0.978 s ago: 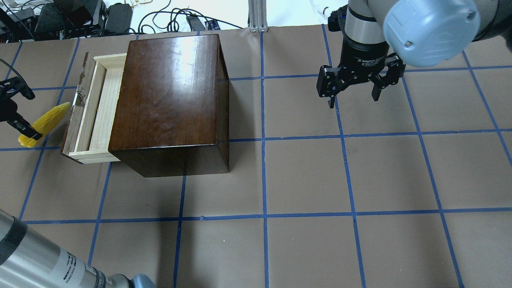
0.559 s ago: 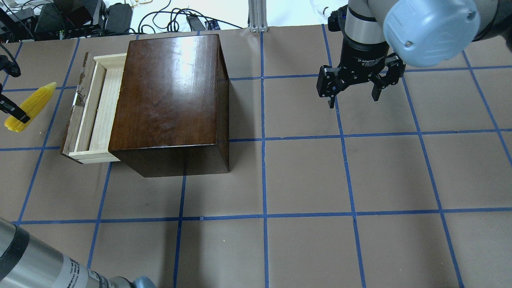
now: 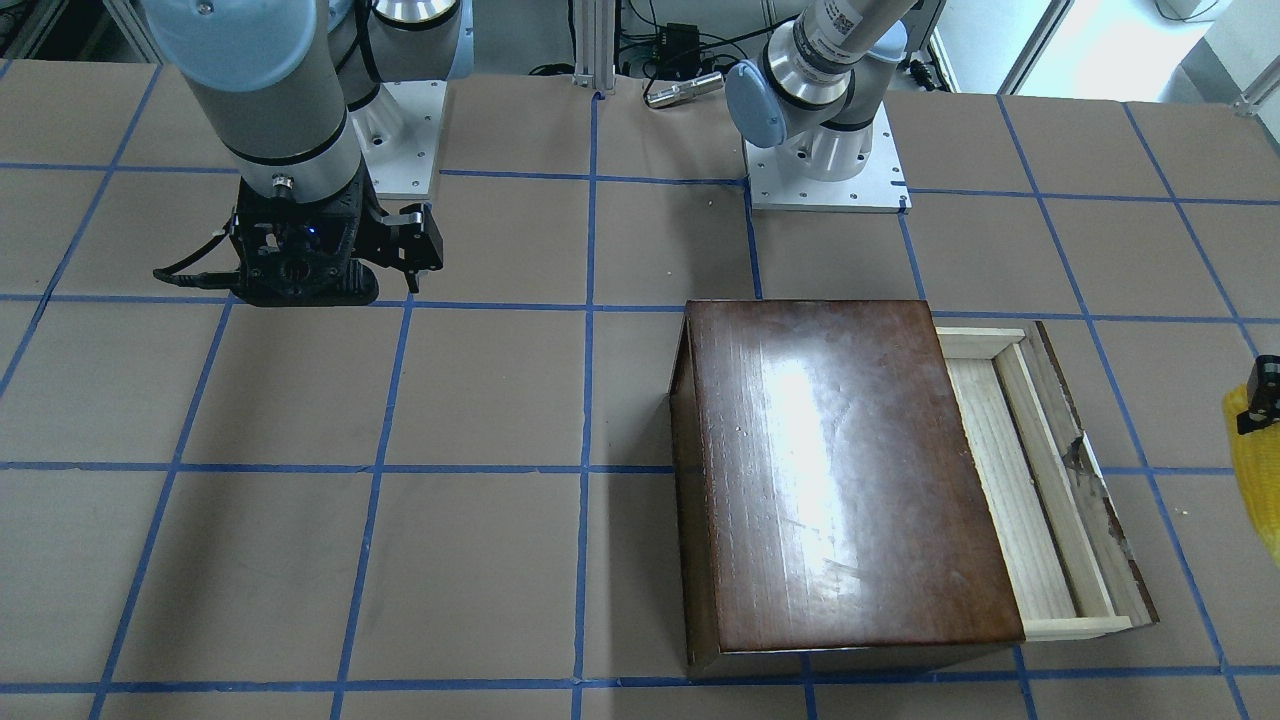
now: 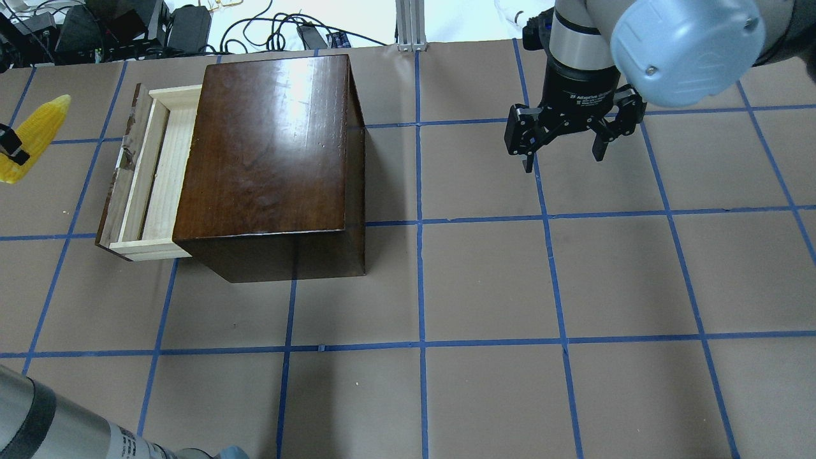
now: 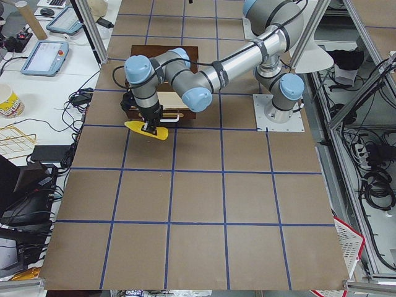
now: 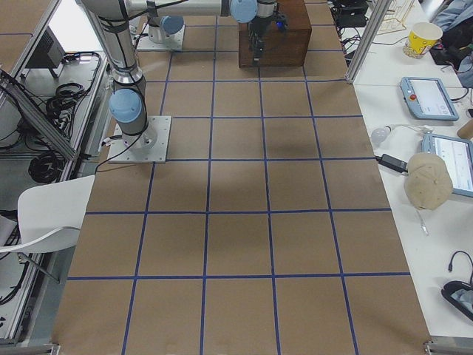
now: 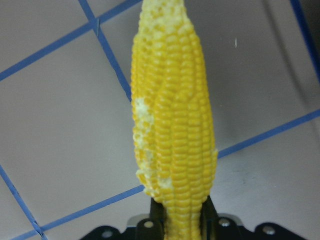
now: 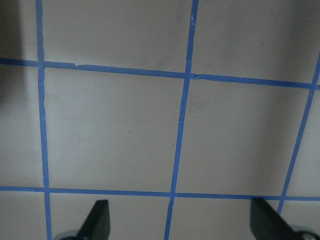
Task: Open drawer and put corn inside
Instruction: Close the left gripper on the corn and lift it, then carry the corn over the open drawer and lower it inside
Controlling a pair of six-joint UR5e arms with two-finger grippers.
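The corn (image 4: 37, 132) sits at the very left edge of the overhead view, off to the side of the pulled-out drawer (image 4: 156, 172) and apart from its dark front panel, not over the pale tray. That view shows only a black sliver of the left claw (image 4: 9, 145) crossing the cob. The left wrist camera gives what the overhead cannot: the two fingers pinching the thick end of the corn (image 7: 172, 130), the cob filling the middle of the picture and its tip running out at the top. The front-facing view cuts the corn (image 3: 1262, 485) off at its right edge. The camera at the left end of the worktop (image 4: 484, 274) is the only one with the whole cob (image 5: 146, 130) and the arm above it.

From overhead, the long axis runs on a slant, the tapered tip pointing away from the robot and toward the dark-brown box (image 4: 268, 146). From the left end it looks close to level.

The left arm stretches out from its base past the box, its wrist turned down so the claw points at the worktop. The right arm stands upright over the far right squares, and the right claw (image 4: 563, 159) hangs downward with its fingers spread and nothing between them.
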